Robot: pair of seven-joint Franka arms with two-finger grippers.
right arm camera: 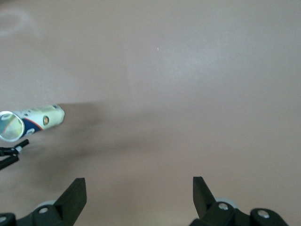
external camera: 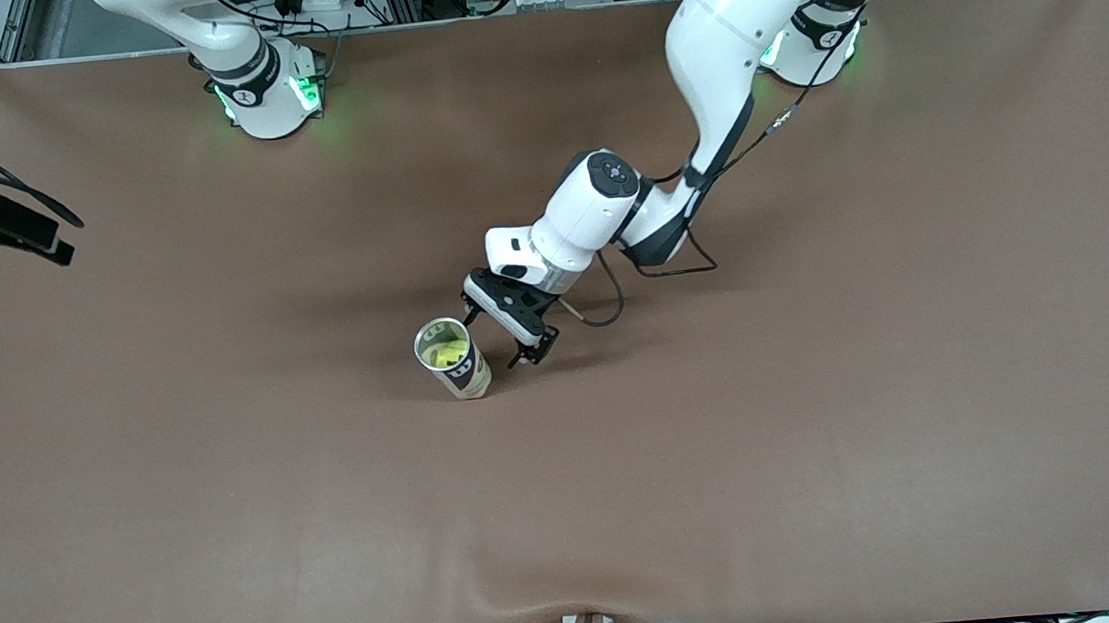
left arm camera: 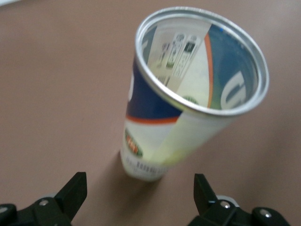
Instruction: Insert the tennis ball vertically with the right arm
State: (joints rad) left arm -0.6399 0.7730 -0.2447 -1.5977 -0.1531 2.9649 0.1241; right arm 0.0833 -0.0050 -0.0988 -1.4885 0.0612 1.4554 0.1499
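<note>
On the brown table (external camera: 827,448), a tennis ball can (external camera: 453,358) stands upright with its open metal rim up, nearest the front camera of everything on the mat and near the middle of the table. A yellow-green tennis ball (external camera: 446,351) already sits inside it, seen through the mouth from above and as a pale glow low behind the clear wall in the left wrist view. The left gripper (external camera: 506,331) hovers just beside the can, toward the left arm's end of the table; its 2 fingers (left arm camera: 75,190) are spread wide and hold nothing, and from these pictures they appear clear of the can, with a gap on both sides. The right gripper (right arm camera: 139,195) is at the far left edge of the front view; its wrist camera shows it high over bare mat, the can small in the distance, its fingers also spread wide and empty, the arm apparently waiting. By appearance the can is a light, thin-walled plastic tube with a stiff rim: likely to tip or slide at a nudge and to flex if squeezed hard, so the mid-body would be the sensible grip. The ball is light, felted and easy to hold across its width.
</note>
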